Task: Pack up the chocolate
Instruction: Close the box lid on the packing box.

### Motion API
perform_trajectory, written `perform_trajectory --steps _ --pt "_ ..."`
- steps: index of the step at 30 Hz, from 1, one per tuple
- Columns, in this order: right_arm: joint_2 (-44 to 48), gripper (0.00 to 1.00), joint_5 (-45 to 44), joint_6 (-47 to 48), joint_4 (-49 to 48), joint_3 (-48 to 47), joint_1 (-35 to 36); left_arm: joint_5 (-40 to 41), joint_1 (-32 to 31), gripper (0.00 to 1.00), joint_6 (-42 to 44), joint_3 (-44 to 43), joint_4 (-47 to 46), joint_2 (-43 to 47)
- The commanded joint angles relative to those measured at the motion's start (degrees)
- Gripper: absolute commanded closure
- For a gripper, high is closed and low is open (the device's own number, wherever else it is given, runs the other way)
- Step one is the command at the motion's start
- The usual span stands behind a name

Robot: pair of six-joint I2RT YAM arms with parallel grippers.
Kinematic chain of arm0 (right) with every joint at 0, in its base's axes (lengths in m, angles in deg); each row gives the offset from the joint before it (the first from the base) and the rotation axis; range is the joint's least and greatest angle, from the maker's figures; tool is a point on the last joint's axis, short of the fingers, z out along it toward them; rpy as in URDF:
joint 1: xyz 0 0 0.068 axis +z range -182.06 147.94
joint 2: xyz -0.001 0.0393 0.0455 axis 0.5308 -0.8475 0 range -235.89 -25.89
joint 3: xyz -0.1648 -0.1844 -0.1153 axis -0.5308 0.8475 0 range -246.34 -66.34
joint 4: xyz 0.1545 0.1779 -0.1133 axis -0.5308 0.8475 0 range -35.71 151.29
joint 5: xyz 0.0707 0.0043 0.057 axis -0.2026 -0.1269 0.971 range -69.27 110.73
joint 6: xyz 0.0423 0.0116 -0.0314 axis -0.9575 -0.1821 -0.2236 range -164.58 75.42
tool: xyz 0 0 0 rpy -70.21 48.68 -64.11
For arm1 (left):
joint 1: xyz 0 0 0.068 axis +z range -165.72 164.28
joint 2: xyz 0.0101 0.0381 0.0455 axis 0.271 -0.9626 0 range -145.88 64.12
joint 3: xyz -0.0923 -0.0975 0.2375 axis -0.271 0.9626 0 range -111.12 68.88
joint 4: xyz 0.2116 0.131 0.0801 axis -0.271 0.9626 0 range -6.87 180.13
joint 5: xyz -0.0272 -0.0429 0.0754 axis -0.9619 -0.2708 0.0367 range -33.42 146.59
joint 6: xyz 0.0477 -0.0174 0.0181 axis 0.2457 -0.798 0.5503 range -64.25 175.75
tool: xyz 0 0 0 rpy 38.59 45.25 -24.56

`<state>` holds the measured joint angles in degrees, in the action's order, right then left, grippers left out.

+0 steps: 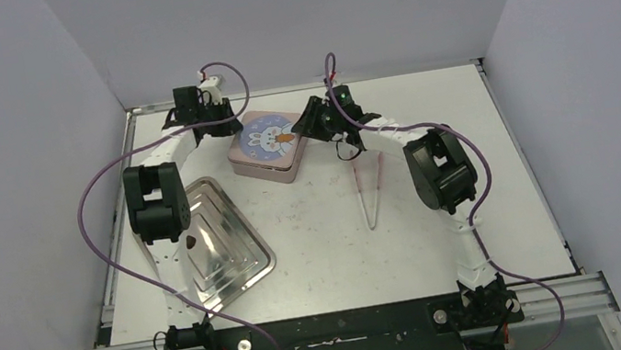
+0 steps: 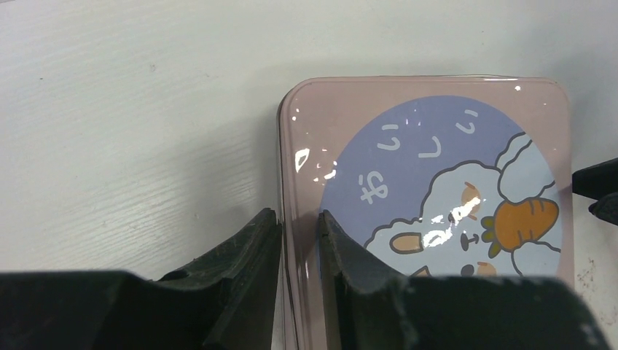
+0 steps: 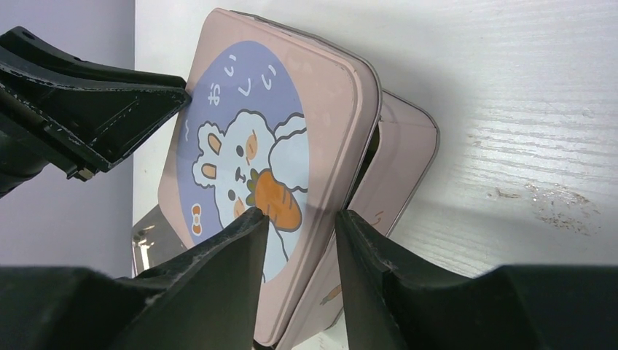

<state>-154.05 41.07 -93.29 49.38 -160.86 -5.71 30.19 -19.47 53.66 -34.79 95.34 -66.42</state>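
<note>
Pinching the left edge of the rabbit-picture lid (image 2: pixel 437 146), my left gripper (image 2: pixel 299 219) has its jaws nearly together. One finger lies against the outer side of the rim and the other on the pink top face, just beside the blue circle.

My right gripper (image 3: pixel 302 215) straddles the opposite edge of the same lid. One finger lies over the printed carrot and the other sits outside the rim, in front of the gap. The jaws stand fairly wide, and I cannot tell whether they press on the lid or only bracket it. On that side the lid stands higher than the pink base (image 3: pixel 408 160) under it, with a dark gap between the two, so the lid is tilted and not seated.

The tin sits at the far middle of the white table (image 1: pixel 346 253), between my two wrists. A silver stepped metal tray (image 1: pixel 233 242) lies near the left side, partly under my left arm. A pair of pale tweezers (image 1: pixel 372 194) lies well apart from it on the right, tips away from me.

Of the chocolate (image 1: pixel 193 243) I see only one small dark spot on the tray beside my left arm, too small to be sure of. The inside of the tin is hidden by the lid.
</note>
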Motion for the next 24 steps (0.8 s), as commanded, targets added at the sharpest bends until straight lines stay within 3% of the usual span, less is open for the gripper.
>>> perform_trajectory --steps 1,8,11,20,24 --pt "0.3 0.58 -1.7 0.7 0.1 -2.5 0.4 4.6 0.8 0.74 0.5 -1.9 3.2 -0.9" --pt "-2.0 0.54 -2.6 1.1 1.0 -5.4 0.5 2.5 0.8 0.64 0.0 -2.2 3.5 -0.3" --pt "-3.1 0.58 -2.3 1.2 0.9 -6.4 0.7 1.4 0.8 0.62 -0.1 -3.0 4.5 -0.2" --pt "-5.5 0.62 -1.4 1.2 2.1 -9.8 1.8 -3.0 2.1 0.58 -2.2 -4.9 5.8 0.0" --pt "-4.2 0.62 0.8 -0.4 -0.5 -8.4 2.0 -3.1 2.2 0.61 -1.5 -5.4 7.2 -0.4"
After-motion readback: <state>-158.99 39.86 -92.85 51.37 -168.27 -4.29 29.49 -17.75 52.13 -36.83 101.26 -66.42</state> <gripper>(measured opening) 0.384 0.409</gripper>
